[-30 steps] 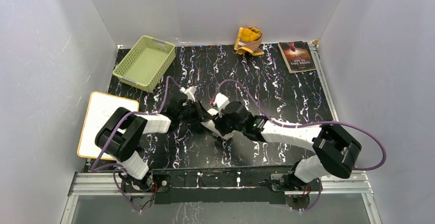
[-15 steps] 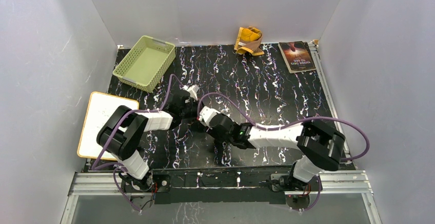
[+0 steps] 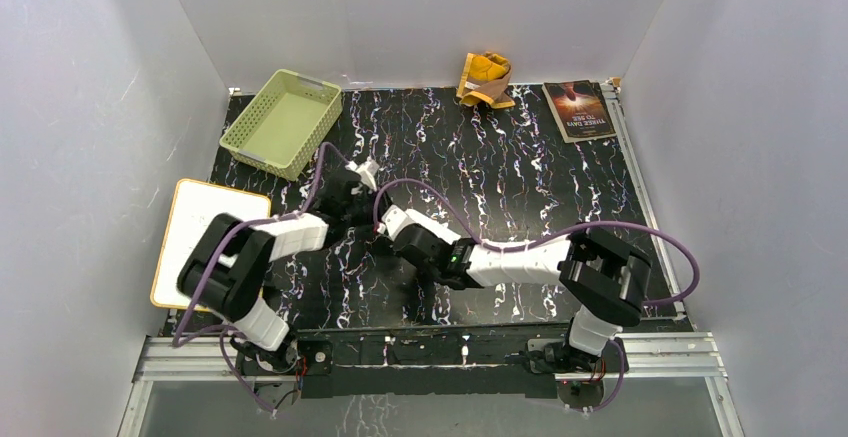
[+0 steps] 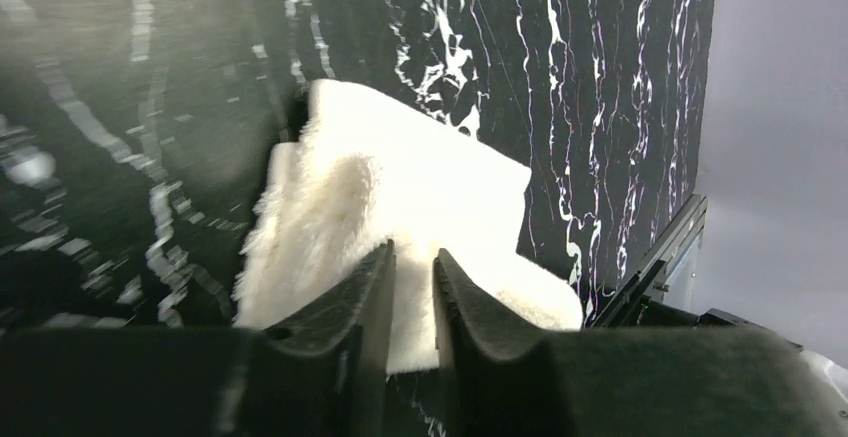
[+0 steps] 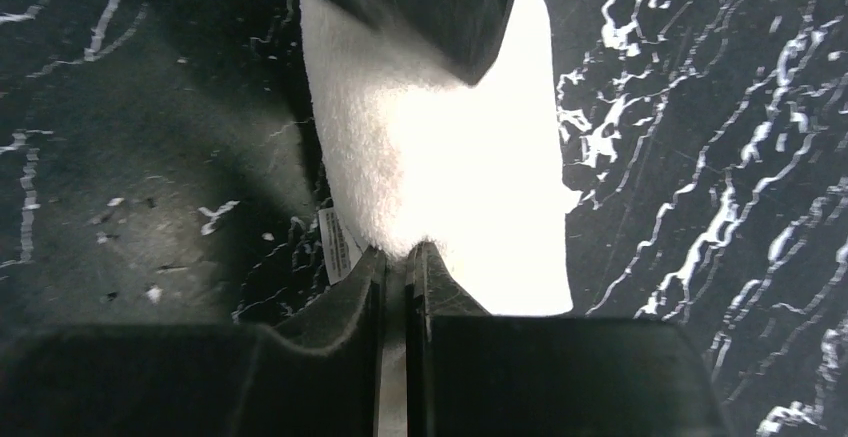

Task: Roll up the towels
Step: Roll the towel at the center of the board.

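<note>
While the black tabletop [image 3: 540,177] takes up most of the room, a white board [image 3: 205,242] lies off its left side and a green basket [image 3: 285,117] sits in the far left corner. A book [image 3: 578,109] lies far right, with the yellow towel [image 3: 485,79] near it. The white towel [image 4: 420,187] lies in the middle, between both pincers. The right pincer [image 5: 397,257] is pressed together at the towel's edge. The left pincer [image 4: 412,262] shows a thin gap over the towel; I cannot tell if it pinches.
</note>
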{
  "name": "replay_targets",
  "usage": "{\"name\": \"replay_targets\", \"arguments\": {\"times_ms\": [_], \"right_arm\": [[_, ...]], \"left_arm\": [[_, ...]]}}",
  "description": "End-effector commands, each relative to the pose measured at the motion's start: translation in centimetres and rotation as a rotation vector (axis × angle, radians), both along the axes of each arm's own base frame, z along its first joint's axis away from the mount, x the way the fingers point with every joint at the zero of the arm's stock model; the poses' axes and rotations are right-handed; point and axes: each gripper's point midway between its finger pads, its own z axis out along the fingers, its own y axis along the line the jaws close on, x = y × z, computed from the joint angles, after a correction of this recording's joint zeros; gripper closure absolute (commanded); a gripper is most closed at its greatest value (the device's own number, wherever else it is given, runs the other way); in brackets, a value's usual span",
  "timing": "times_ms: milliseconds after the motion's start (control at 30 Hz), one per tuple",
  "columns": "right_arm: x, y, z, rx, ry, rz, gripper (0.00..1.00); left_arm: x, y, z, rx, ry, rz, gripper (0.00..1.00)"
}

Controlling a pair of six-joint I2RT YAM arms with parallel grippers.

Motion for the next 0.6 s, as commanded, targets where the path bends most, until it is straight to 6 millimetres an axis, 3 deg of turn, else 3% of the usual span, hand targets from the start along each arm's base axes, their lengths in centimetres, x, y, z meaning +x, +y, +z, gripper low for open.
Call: {"name": "replay_targets", "arguments": {"times_ms": [0,100,233,300,400,567], "right_arm": [[-2.2,2.7,1.7,0.195,0.142,0.043,1.0],[-3.8,5.4,3.7,0.348,0.248,0.091,1.0],[-4.6,7.5,5.1,0.507,0.406,0.113,1.0],[-4.2,7.7,4.9,0.551,0.466,0.101,1.0],[-3.0,7.2,4.1,0.6,0.538,0.07,1.0],[-0.9,6.4,2.7,0.674,0.657,0.038,1.0]], "left_arm": [[-0.1,5.0,2.8,0.039,-0.013,0.097,0.72],[0.2,7.3,6.4,0.055,-0.102,0.142,0.61],[-0.9,8.1,8.4,0.067,-0.124,0.135,0.57],[-1.7,8.0,8.1,0.056,-0.104,0.129,0.55],[-3.0,7.9,7.3,0.02,-0.074,0.129,0.32],[-5.1,8.0,6.2,-0.033,-0.028,0.158,0.17]]}}
